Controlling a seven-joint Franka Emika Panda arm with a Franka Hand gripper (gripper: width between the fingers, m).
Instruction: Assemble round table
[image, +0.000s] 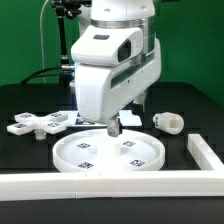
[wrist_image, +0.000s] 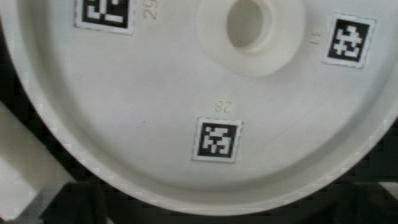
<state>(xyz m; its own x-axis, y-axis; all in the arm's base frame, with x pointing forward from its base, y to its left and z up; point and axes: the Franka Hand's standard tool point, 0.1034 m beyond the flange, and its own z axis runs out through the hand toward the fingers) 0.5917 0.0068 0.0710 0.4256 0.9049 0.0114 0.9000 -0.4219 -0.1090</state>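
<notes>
Low over the black table (image: 25, 150), the robot's two-finger gripper (image: 113, 128) hangs over the inside of the large white rimmed round plastic disc (image: 108, 152), which lies flat. The fingers are apart. To grasp well, I'd say it should straddle the rim squarely. The small white cross-shaped piece (image: 38, 123) and the short white cylindrical post (image: 168, 122) lie apart from the disc.

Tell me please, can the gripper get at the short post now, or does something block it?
Probably yes. The short post lies alone on the table, at the exterior view's right, near the round disc. The gripper hangs over the disc, and nothing stands between them.
</notes>
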